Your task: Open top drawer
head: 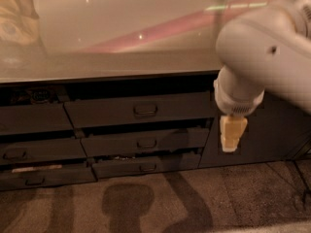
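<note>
A glossy, pale worktop (121, 57) fills the upper half of the frame. The white robot arm (272, 52) bulks in from the upper right. At centre, just under the worktop edge, sits the top drawer (107, 111), dark grey, with a small bar handle (145, 110). A narrower drawer (184, 140) lies directly beneath it. The cream end effector (233, 134) hangs at centre right, just past the top drawer's right end and well apart from the handle. Whether it is clenched or released cannot be told.
</note>
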Controlling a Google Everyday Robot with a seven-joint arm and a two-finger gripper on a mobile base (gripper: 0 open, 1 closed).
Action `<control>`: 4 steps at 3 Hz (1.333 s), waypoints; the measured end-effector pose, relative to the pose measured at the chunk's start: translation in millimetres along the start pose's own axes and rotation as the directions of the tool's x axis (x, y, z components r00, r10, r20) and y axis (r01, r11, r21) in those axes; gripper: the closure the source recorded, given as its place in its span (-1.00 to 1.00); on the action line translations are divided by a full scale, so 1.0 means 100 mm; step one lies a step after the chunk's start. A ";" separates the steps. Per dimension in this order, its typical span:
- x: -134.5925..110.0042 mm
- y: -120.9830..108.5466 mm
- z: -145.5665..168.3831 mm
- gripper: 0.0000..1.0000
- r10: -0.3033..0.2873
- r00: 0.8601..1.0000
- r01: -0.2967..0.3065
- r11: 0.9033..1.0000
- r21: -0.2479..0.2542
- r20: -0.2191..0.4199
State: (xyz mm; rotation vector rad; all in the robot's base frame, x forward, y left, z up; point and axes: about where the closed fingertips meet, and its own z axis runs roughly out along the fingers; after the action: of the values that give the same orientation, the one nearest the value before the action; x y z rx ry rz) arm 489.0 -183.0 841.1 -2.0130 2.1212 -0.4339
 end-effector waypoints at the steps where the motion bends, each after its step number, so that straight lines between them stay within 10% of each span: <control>1: 0.01 0.14 0.08 -1.00 -0.045 0.999 0.045 0.993 0.109 0.000; 4: -0.13 -0.08 0.17 -1.00 -0.050 0.999 0.051 0.983 0.175 -0.011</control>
State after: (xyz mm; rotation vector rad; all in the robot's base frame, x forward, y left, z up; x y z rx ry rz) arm 503.3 -172.1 827.1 -1.9716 1.9629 -0.6134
